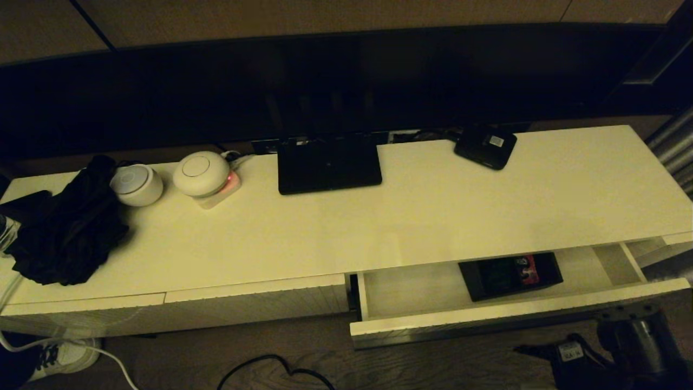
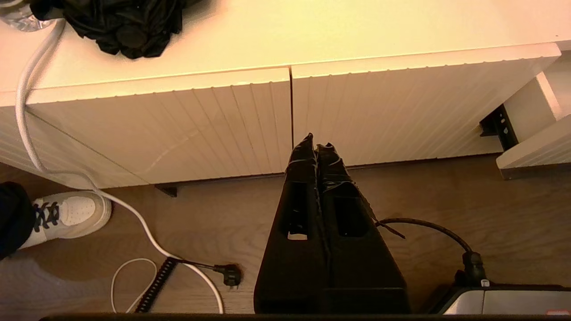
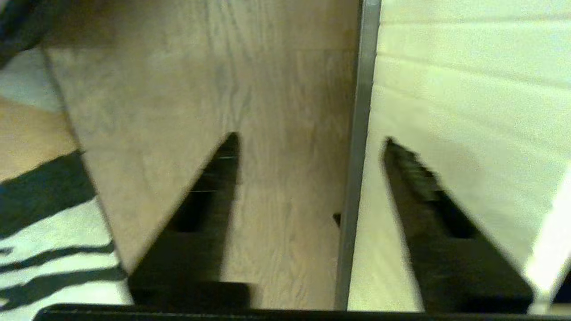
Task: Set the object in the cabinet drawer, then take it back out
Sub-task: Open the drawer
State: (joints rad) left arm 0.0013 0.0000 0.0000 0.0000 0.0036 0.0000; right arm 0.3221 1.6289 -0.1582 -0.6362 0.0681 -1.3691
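Observation:
The black divided box (image 1: 509, 275), with a red packet showing, lies inside the cabinet drawer (image 1: 487, 319), which stands partly pulled out on the right. My right arm (image 1: 633, 333) hangs low, just in front of the drawer's right end. In the right wrist view my right gripper (image 3: 312, 145) is open and holds nothing; the lower edge of the ribbed drawer front (image 3: 446, 89) runs between its fingers. My left gripper (image 2: 314, 147) is shut and empty, low before the closed left-hand drawer fronts (image 2: 200, 125).
On the cabinet top stand a black router (image 1: 327, 162), a small black device (image 1: 485, 145), two white round gadgets (image 1: 201, 173) and a black cloth (image 1: 65, 233). Cables (image 2: 134, 218) and a white shoe (image 2: 71, 214) lie on the wooden floor. A striped rug (image 3: 44, 223) lies nearby.

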